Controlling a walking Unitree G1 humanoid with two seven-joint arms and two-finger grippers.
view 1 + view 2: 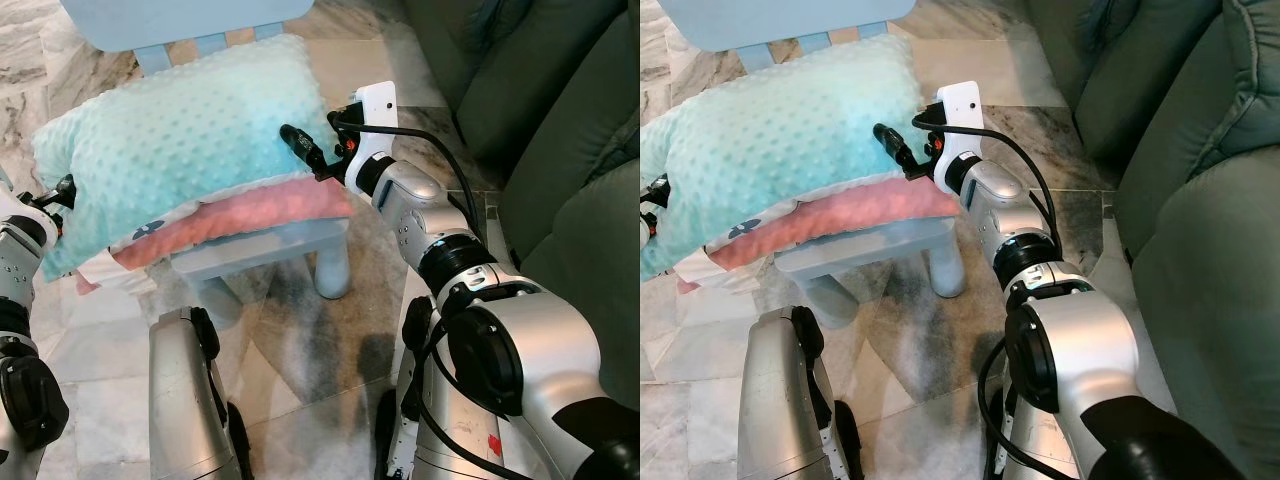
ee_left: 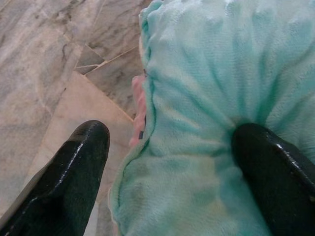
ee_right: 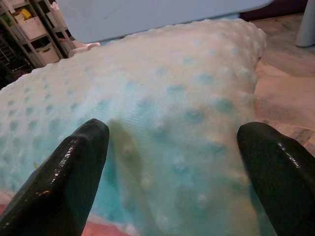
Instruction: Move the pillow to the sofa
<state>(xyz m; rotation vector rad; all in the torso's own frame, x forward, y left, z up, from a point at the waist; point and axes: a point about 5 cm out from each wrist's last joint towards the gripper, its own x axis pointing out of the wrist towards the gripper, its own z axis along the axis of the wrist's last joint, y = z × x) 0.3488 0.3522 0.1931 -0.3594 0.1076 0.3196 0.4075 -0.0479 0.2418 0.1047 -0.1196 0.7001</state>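
Pillow: the mint dotted pillow [image 1: 180,140] lies on the seat of the pale blue chair [image 1: 270,245]. It covers the seat from edge to edge and hangs over the left edge. Under it we see a pink layer [image 1: 250,215], maybe its other side or a second cushion; we cannot tell which.

Left tool: our left tool [image 2: 167,162] is at the left end of the pillow, past the seat edge. It is wide open; one finger [image 2: 273,172] presses into the fabric, the other is beside the pillow's edge, over the floor.

Right tool: our right tool [image 3: 172,162] is at the right end, near the front right corner of the seat. Its fingers [image 3: 64,172] are spread wide, one over the top face and the other at the pillow's right edge, and hold nothing yet.

Sofa: the dark green sofa [image 1: 560,130] stands on our right, apart from the chair.

Progress: we judge the task is at its start. We have reached both ends, but the pillow is not gripped. Closing, lifting, turning right and putting it down are left.
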